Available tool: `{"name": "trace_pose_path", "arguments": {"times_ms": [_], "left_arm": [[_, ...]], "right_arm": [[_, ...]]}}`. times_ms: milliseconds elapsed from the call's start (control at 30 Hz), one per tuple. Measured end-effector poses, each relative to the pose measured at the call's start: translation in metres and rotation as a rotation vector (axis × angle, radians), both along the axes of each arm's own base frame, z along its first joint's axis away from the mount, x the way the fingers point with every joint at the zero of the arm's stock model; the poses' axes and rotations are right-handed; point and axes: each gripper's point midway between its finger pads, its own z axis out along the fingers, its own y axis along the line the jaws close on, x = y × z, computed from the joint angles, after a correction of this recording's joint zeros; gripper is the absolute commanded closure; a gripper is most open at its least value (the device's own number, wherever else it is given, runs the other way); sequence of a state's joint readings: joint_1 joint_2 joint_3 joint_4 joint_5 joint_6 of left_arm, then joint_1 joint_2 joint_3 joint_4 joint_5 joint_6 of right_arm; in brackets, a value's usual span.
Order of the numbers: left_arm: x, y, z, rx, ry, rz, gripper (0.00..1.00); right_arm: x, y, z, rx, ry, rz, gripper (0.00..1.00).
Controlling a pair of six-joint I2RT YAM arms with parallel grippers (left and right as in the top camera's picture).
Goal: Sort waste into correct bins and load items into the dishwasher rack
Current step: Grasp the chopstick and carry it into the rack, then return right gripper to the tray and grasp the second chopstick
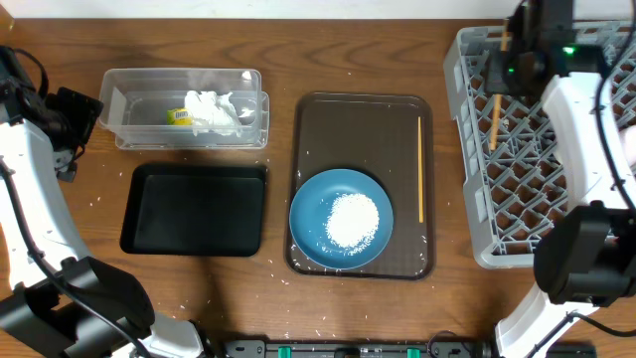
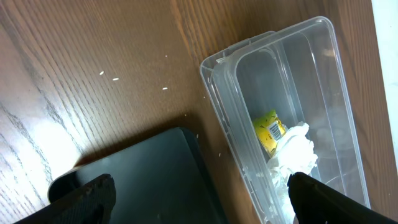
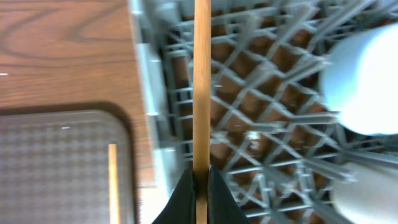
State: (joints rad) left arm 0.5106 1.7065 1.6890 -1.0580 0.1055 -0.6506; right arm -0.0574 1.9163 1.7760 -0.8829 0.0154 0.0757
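My right gripper (image 3: 200, 186) is shut on one wooden chopstick (image 3: 202, 93) and holds it over the left part of the grey dishwasher rack (image 1: 467, 119); the overhead view shows this chopstick (image 1: 494, 119) too. The other chopstick (image 1: 420, 169) lies on the brown serving tray. The blue plate (image 1: 308, 214) sits there with the rice heap (image 1: 353, 221) on it. The clear box (image 1: 124, 99) holds the yellow-green wrapper (image 2: 268, 129) and the white napkin (image 2: 292, 152). The black tray (image 1: 194, 209) lies in front of it. My left gripper (image 2: 202, 205) is open and empty above the black tray's corner.
The brown serving tray (image 1: 363, 109) lies mid-table between the bins and the rack. Two pale round items (image 3: 364, 81) sit in the rack at the right, hidden by my right arm in the overhead view. Stray rice grains (image 2: 115, 78) dot the wood.
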Motion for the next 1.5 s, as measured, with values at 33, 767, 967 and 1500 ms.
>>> {"name": "trace_pose_path", "arguments": {"times_ms": [33,767,967,1500], "left_arm": [[0.000,0.000,0.000,0.000,0.000,0.000,0.09],[0.000,0.000,0.000,0.000,0.000,0.000,0.09],[0.000,0.000,0.000,0.000,0.000,0.000,0.09],[0.000,0.000,0.000,0.000,0.001,0.000,0.09]], "right_arm": [[0.000,-0.008,0.000,-0.003,0.001,0.001,0.98],[-0.005,0.012,-0.008,0.146,0.023,0.121,0.57],[-0.022,0.047,-0.015,0.230,0.103,0.186,0.39],[-0.060,0.135,-0.077,0.101,0.250,0.186,0.50]]}}
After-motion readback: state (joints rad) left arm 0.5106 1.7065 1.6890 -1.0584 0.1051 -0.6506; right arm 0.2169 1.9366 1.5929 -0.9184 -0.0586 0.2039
